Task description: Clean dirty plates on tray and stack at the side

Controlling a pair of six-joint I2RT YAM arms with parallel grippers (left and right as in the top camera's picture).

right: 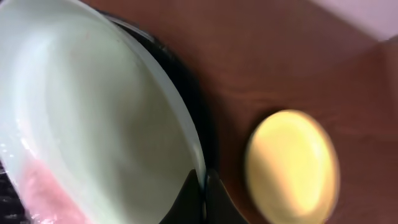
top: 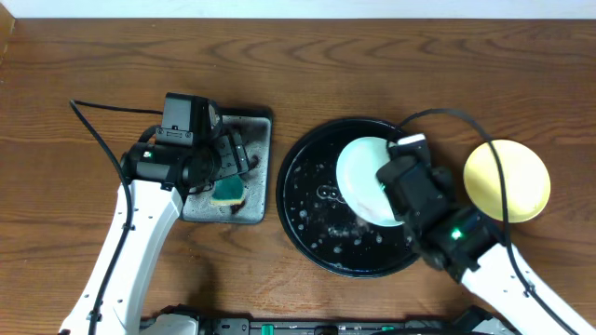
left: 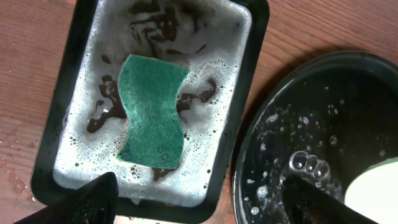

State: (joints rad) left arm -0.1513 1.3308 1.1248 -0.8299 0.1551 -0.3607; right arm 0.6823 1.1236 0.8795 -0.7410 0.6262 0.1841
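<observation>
- Overhead view is showing a mint plate (top: 365, 172) sitting over the right half of the round black tray (top: 312, 223), apparently tilted, with suds dotting the tray's floor.
- Right wrist view is showing the right gripper (right: 202, 186) pinching that plate's rim, its 2 fingers drawn narrow on the edge. A pink smear (right: 43, 193) is showing on the plate's face.
- 1 yellow plate (top: 507, 181) is lying flat on the table (top: 372, 56), near the tray's right side and not touching it.
- Left wrist view is showing the left gripper (left: 199, 182) hanging with its fingers spread wide, gripping nothing, above the near end of the small rectangular tray (left: 249, 62).
- 1 green sponge (left: 152, 112) is lying in the foam inside that small tray.
</observation>
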